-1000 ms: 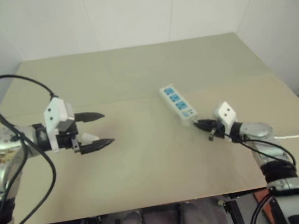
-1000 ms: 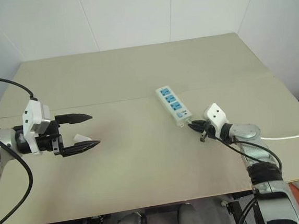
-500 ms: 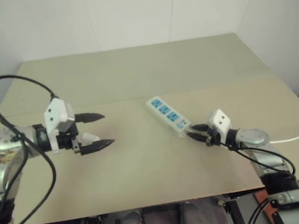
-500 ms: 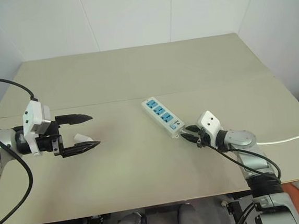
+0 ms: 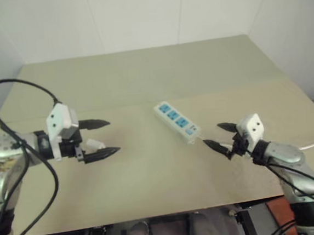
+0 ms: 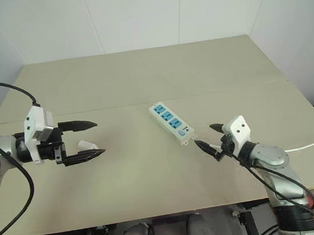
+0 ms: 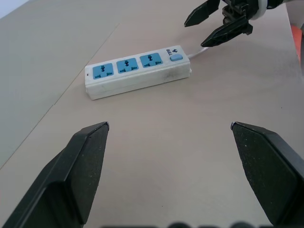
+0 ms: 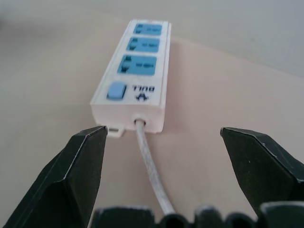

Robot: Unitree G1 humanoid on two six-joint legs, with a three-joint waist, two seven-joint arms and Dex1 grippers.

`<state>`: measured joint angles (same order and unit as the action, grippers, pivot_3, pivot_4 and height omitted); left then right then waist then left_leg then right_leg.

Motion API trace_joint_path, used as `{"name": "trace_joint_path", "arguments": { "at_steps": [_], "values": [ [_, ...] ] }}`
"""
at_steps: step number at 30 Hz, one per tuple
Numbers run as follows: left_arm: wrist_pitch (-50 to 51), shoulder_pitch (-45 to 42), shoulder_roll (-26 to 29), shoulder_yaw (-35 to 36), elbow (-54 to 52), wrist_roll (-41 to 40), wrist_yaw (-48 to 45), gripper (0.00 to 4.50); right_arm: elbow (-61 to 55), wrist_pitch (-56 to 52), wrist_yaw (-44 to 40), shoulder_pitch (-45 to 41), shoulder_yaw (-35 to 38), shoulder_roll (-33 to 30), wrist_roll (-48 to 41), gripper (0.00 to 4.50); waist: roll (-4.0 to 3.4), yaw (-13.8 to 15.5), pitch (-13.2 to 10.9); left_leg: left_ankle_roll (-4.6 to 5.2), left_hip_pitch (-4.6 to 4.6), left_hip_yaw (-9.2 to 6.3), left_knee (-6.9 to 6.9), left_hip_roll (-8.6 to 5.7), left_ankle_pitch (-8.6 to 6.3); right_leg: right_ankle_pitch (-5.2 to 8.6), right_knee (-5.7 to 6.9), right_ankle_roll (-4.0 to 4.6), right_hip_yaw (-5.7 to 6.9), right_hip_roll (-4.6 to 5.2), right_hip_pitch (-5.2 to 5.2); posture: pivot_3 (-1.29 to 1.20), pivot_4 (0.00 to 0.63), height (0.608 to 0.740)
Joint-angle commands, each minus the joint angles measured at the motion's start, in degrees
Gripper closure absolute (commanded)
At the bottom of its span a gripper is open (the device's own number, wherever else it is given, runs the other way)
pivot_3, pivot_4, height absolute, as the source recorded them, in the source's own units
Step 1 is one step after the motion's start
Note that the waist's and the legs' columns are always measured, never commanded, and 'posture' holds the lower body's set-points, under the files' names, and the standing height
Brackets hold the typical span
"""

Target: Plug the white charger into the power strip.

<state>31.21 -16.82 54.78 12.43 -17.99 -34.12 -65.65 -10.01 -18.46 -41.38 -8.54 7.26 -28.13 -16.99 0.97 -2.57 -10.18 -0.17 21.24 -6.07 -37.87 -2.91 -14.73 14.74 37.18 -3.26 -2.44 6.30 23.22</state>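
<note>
right jaws: spread wide, holding nothing; the right gripper (image 6: 209, 136) hangs just off the switch end of the power strip (image 6: 171, 122), fingertips to either side of the cord (image 8: 150, 166) where it leaves the strip
left jaws: spread wide too, pinching nothing; the left gripper (image 6: 90, 138) hovers over the table's left part, pointed toward the strip
white charger: small white block (image 6: 85, 144) seen between the left gripper's two fingers in the head views; whether it lies on the table below them or touches a finger i cannot tell
power strip: flat on the table (image 6: 142, 69) near its middle, set at a slant, three blue socket faces up, all unplugged, blue switch at the end nearest the right gripper
cord: white, runs from the switch end under the right gripper and off toward the table's right edge
spacing: charger and strip are well apart
</note>
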Motion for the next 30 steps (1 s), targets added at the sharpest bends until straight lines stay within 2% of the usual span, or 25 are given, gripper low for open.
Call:
{"name": "trace_joint_path", "arguments": {
  "at_steps": [1, 5, 11, 30],
  "values": [
    [0.05, -0.92, -0.02, 0.94, -0.52, -1.46, 0.09, 0.0, -2.64, 0.4, 6.13, -0.69, -1.07, 4.39, 0.49, 0.05, 0.0, 0.06, 0.0, 0.0, 0.0, -0.01, 0.0, 0.0, 0.0, 0.0, 0.0, 0.0, 0.0, 0.0, 0.0, 0.0, 0.15, 0.74],
    [0.21, -0.79, 0.0, 1.12, -0.64, -1.49, 0.14, 0.0, -2.34, 1.94, 10.39, -0.17, -2.92, 8.99, 1.92, 0.05, 0.0, 0.14, 0.0, 0.0, 0.02, -0.06, 0.0, -0.03, 0.0, 0.0, -0.02, 0.0, -0.02, 0.03, 0.04, 0.0, 0.15, 0.74],
    [0.59, -1.06, -0.17, 0.97, -0.88, -1.68, 0.37, 0.0, -0.3, 7.73, 11.9, -0.04, -4.97, 12.6, 3.36, 0.05, -0.01, 0.06, 0.0, -0.01, 0.01, -0.06, 0.0, -0.03, 0.0, 0.0, -0.01, 0.0, -0.03, 0.02, 0.05, 0.0, 0.15, 0.74],
    [0.69, -1.36, -0.07, 0.63, -1.27, -2.67, 1.22, 0.0, 20.27, 18.94, 8.72, -8.7, -7.85, 14.38, 5.35, 0.05, 0.0, -0.09, 0.0, -0.01, -0.02, -0.04, 0.0, -0.02, 0.0, -0.01, 0.01, 0.0, -0.06, 0.01, 0.04, 0.0, 0.15, 0.74]
  ]
}}
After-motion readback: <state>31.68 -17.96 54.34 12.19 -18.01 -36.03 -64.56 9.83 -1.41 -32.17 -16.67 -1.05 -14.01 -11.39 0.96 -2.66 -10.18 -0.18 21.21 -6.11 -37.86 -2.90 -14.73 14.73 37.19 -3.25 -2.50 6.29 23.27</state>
